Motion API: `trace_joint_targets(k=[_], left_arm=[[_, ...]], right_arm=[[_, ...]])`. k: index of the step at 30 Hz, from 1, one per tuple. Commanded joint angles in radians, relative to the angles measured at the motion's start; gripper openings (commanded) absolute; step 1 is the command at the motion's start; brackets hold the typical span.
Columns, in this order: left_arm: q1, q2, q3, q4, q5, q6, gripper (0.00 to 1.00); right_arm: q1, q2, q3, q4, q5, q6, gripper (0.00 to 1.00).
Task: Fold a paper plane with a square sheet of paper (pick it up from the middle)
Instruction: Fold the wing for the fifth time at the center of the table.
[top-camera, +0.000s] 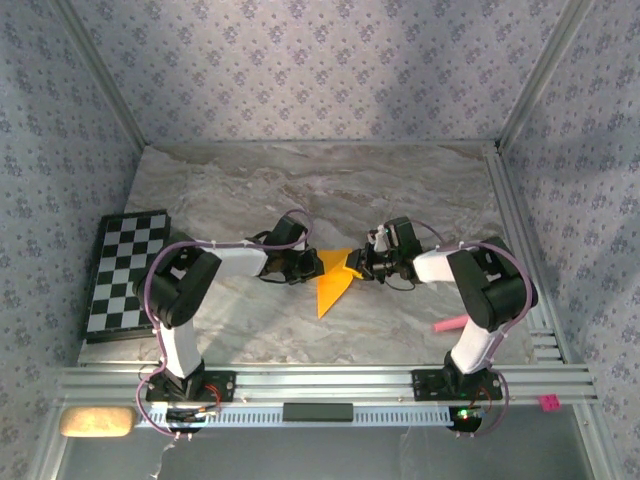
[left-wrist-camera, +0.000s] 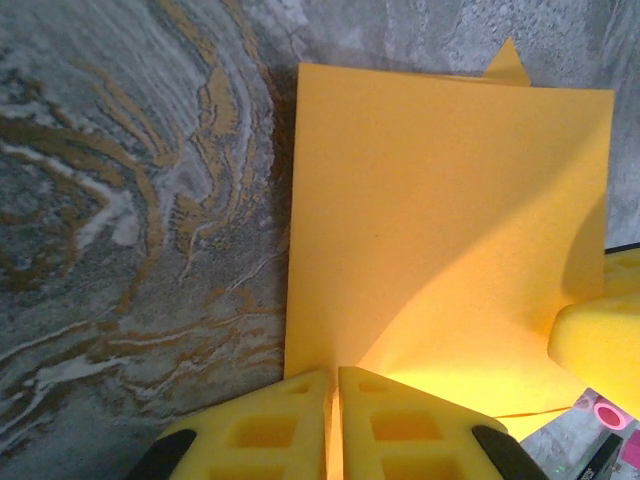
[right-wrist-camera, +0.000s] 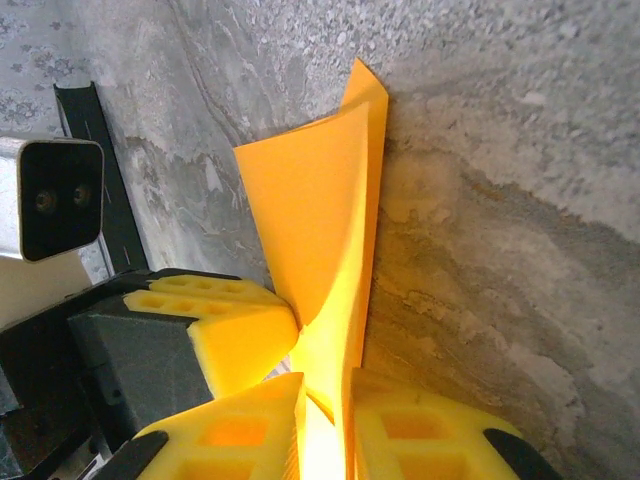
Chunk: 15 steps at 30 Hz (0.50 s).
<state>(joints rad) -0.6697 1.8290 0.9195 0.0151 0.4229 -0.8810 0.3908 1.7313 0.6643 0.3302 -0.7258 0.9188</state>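
Overhead, the orange sheet (top-camera: 329, 289) sits mid-frame between the claws, while the right wrist view reveals it curling upright. The left claw (left-wrist-camera: 333, 420) pinches its lower edge. The right claw (right-wrist-camera: 327, 425) straddles it, grip unclear.

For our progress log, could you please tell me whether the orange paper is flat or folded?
Folded: from above the orange paper is a narrow pointed shape, and the right wrist view shows separate layers curving apart.

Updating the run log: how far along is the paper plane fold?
Done: paper is already creased into a pointed shape. In hand: left fingers pinch its edge; it also passes between the right fingers, grip unclear. Left: not yet a narrow dart with centre ridge, so more folds likely remain.
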Motion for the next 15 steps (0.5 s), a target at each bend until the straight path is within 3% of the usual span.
trace_joint_targets(k=[1,10,15], left_arm=[[0.001,0.009,-0.024,-0.02,-0.004,0.007,0.13],[0.002,-0.018,-0.035,-0.001,0.0,0.011,0.15],[0.001,-0.074,-0.043,0.006,-0.014,0.024,0.25]], right_arm=[[-0.006,0.03,0.019,-0.019,-0.035,-0.044,0.19],[-0.01,0.047,0.058,-0.093,-0.029,-0.1,0.1],[-0.01,0.017,0.048,-0.093,-0.023,-0.09,0.04]])
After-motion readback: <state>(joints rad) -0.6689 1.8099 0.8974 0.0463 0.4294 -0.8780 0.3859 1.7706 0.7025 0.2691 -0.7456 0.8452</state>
